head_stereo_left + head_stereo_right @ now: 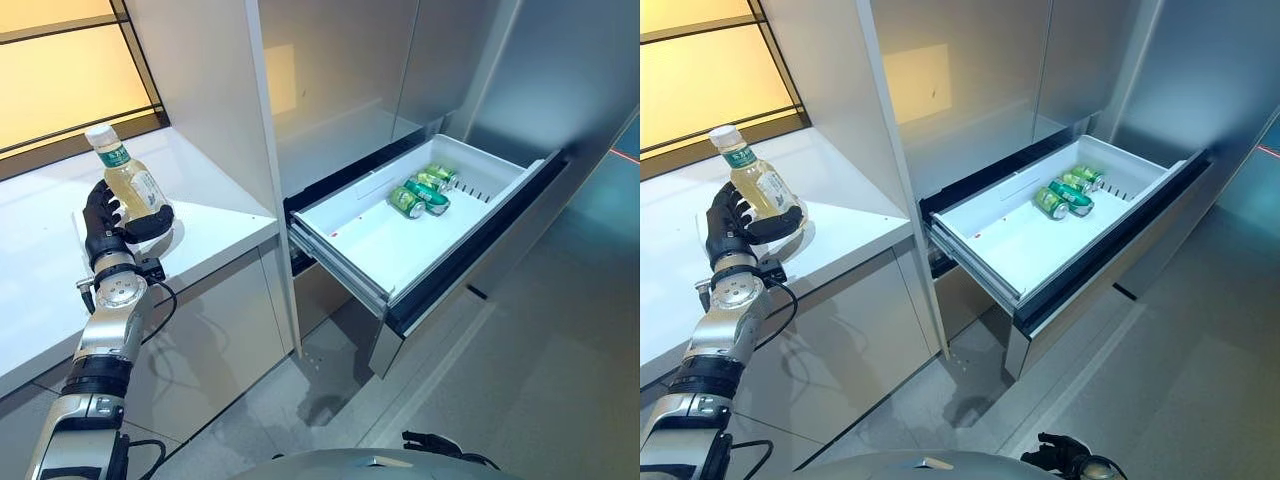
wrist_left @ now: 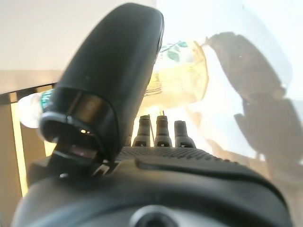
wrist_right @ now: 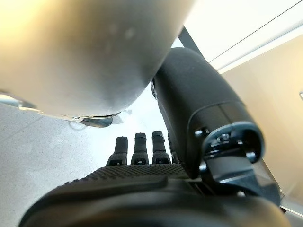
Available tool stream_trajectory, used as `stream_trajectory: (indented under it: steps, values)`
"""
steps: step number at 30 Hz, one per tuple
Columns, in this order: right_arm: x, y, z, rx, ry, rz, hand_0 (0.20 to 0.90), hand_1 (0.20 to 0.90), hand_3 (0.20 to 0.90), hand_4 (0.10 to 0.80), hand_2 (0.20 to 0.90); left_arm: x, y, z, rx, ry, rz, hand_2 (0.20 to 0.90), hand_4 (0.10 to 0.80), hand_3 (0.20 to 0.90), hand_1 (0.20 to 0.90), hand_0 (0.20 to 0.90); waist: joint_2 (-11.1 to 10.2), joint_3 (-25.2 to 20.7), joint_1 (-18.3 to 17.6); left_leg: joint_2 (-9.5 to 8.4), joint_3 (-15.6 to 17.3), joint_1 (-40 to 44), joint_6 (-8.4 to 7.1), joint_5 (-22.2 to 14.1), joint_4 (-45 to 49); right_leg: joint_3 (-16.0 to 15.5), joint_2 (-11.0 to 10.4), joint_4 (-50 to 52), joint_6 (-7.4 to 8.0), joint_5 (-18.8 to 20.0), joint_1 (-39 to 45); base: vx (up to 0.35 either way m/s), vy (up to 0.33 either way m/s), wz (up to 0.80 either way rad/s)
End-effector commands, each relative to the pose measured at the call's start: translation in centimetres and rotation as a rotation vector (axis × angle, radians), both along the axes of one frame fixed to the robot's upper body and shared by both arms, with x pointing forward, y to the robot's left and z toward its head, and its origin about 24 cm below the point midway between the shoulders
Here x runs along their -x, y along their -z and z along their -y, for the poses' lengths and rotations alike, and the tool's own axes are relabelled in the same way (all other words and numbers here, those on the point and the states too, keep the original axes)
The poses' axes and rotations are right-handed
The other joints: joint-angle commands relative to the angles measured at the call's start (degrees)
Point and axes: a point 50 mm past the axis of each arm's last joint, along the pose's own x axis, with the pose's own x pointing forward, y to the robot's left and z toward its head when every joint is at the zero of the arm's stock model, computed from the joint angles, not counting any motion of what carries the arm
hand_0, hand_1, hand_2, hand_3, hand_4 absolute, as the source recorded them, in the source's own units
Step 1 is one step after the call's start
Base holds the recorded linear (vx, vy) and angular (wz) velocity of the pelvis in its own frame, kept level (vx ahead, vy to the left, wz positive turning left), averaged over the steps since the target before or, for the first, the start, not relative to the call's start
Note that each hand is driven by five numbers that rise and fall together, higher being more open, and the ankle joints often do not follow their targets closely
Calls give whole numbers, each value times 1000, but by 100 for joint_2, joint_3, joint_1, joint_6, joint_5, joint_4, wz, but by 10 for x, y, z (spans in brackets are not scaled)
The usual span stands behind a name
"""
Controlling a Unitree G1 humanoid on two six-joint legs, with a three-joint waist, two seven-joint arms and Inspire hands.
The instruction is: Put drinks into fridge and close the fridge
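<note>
A clear bottle [image 1: 135,185] of pale yellow drink, with a white cap and a green label, stands on the white counter [image 1: 40,290] at the left. My left hand [image 1: 108,238] is open around its lower part, thumb across the front and fingers behind it. The left wrist view shows the bottle [image 2: 182,71] just past the thumb [image 2: 113,71]. To the right, the fridge drawer [image 1: 345,255] is pulled out, with four green cans [image 1: 422,190] lying at its far end. My right hand [image 1: 432,440] hangs low at the bottom edge, relaxed and holding nothing.
The counter's front corner [image 1: 265,228] lies between the bottle and the drawer. Tall grey fridge doors [image 1: 340,80] rise above the drawer. The drawer's dark front panel [image 1: 480,255] juts out over the grey floor [image 1: 560,360].
</note>
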Motion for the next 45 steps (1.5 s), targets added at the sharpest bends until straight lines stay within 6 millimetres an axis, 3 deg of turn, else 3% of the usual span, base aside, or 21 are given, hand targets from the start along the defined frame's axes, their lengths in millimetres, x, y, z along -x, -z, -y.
stream_trajectory:
  steps: [1,28,30,32,35,45]
  values:
    - [14,-2,21,56,-67,-65,900,900,900,800,900,-29,-87,-2,-107,16,343,900,800,900,900,900,277,-151,12,-170,-289,357,115,-1065,40,-107,164,54,265,215,-523,40,3,-3]
    - [19,-2,27,56,-78,-73,900,900,900,800,900,-34,-110,-15,-77,-15,439,900,800,900,900,900,285,-200,-139,-160,-211,382,101,-1093,48,-1,192,58,275,218,-545,11,-1,-2]
    - [19,-3,28,57,-81,-74,900,900,900,800,900,-35,-111,-18,-69,-19,443,592,440,540,592,592,293,-208,-157,-155,-193,386,98,-1097,47,7,193,58,276,219,-550,0,0,0]
    - [20,-2,28,56,-85,-75,900,900,900,800,900,-36,-112,-19,-63,-20,447,413,232,332,413,413,296,-205,-177,-153,-180,387,102,-1098,48,19,195,60,278,226,-557,0,0,0]
    - [20,-2,28,57,-85,-75,900,900,900,800,900,-37,-112,-19,-52,-20,456,307,108,208,307,307,300,-203,-188,-152,-170,388,101,-1100,49,27,196,60,283,228,-560,0,0,0]
    - [20,-3,29,64,-96,-74,900,900,900,800,900,-38,-117,-17,-47,-26,489,300,100,200,300,300,295,-208,-208,-149,-153,385,99,-1103,53,38,190,59,291,236,-569,3,-1,-2]
